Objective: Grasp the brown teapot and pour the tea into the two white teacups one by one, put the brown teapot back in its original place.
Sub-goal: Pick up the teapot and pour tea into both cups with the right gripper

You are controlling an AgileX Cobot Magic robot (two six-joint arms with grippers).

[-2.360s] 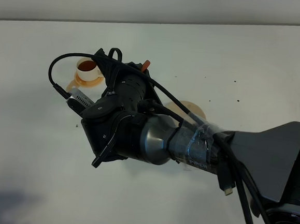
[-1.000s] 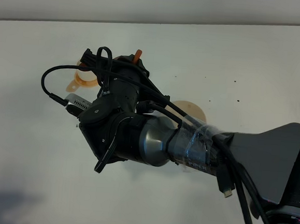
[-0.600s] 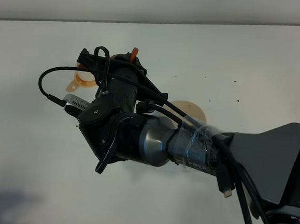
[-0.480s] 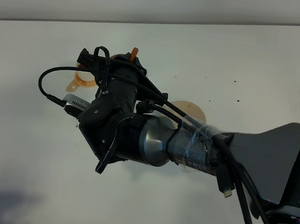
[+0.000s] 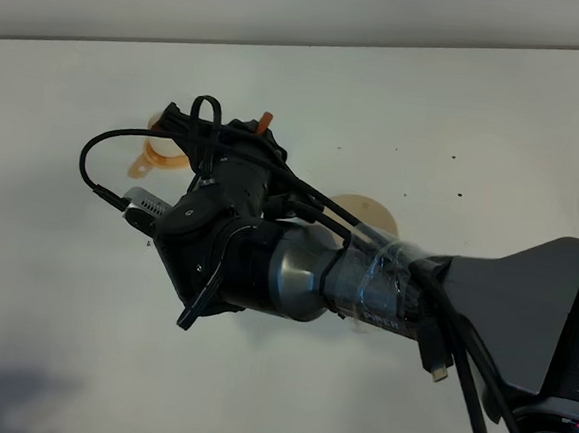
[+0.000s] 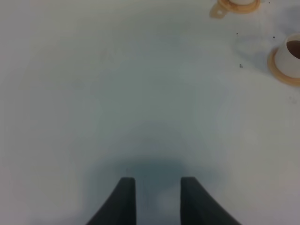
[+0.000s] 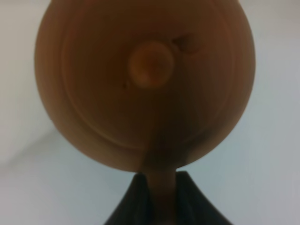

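Observation:
The brown teapot [image 7: 145, 79] fills the right wrist view from above, with its lid knob in the middle. My right gripper [image 7: 161, 183] is shut on its straight handle. In the exterior high view the right arm reaches across to the left and hides most of the pot; only an orange-brown tip [image 5: 266, 120] shows. One white teacup [image 6: 293, 54] holds brown tea on its orange saucer [image 6: 280, 74]. The other teacup [image 6: 240, 2] is cut off by the frame edge. The beige coaster [image 5: 372, 214] lies bare. My left gripper [image 6: 158, 201] is open over bare table.
An orange saucer [image 5: 152, 154] peeks out beside the right gripper's cables in the exterior high view. The big right arm [image 5: 384, 284] covers the middle of the white table [image 5: 497, 133]. Small dark specks dot the table at the right.
The right wrist has rolled back a little and dropped slightly, so the orange-brown tip sits lower than a second ago. The saucer stays where it was.

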